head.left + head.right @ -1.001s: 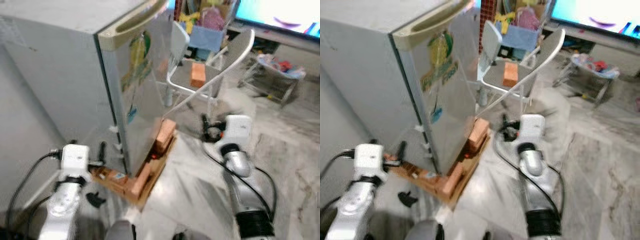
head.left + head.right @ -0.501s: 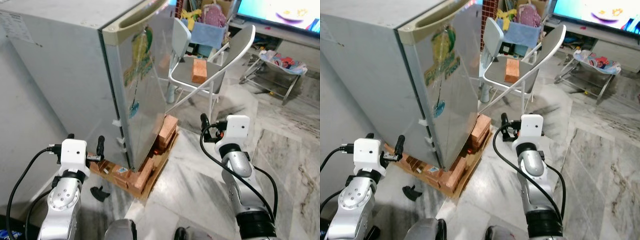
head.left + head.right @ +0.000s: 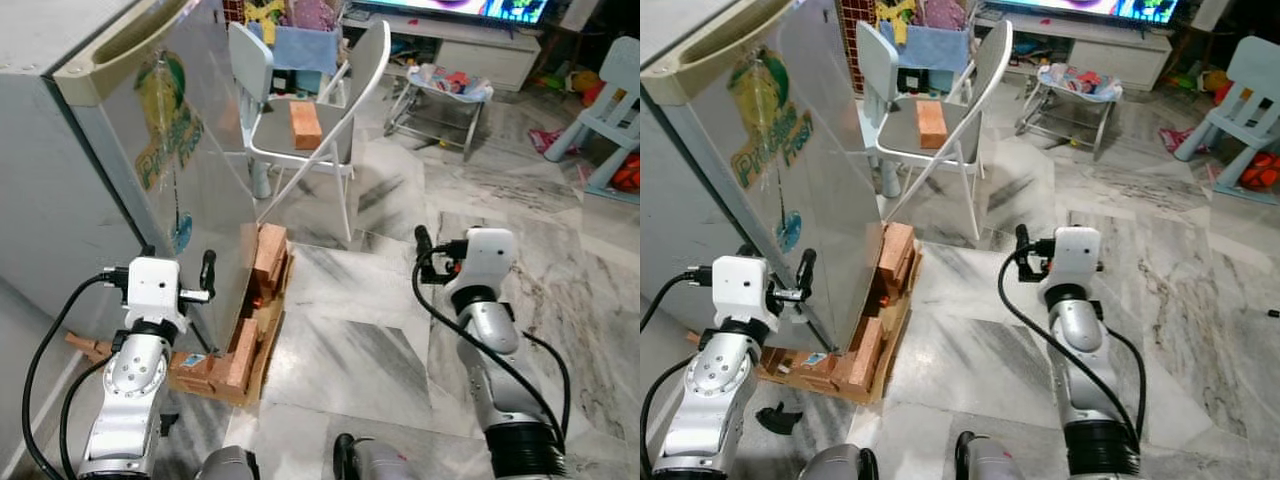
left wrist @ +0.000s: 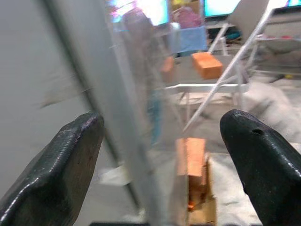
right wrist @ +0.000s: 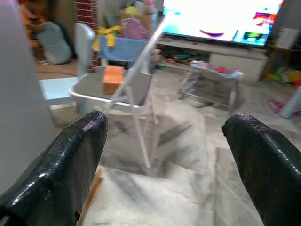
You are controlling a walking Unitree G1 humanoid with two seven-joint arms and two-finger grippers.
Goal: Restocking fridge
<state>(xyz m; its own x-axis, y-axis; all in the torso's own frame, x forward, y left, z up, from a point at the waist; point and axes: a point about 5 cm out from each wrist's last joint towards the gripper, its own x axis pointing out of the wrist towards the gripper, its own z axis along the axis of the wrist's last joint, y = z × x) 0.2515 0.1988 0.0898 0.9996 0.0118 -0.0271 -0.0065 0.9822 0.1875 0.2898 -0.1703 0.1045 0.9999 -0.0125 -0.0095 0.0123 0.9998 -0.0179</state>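
The fridge [image 3: 760, 190] stands shut on bricks [image 3: 890, 262] at the robot's left — the left claw [image 4: 160, 141], fingers wide, hovers at its door edge, the right claw [image 5: 164, 155] wide over the floor [image 3: 1160, 250].

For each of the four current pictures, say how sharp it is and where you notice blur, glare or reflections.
Left and right eye views: sharp, evenly lit; the fridge door mirrors the room. Left wrist view: soft and smeared, the fridge edge blurred between the left gripper fingers. Right wrist view: slightly blurred, television overexposed, right gripper fingers glossy.
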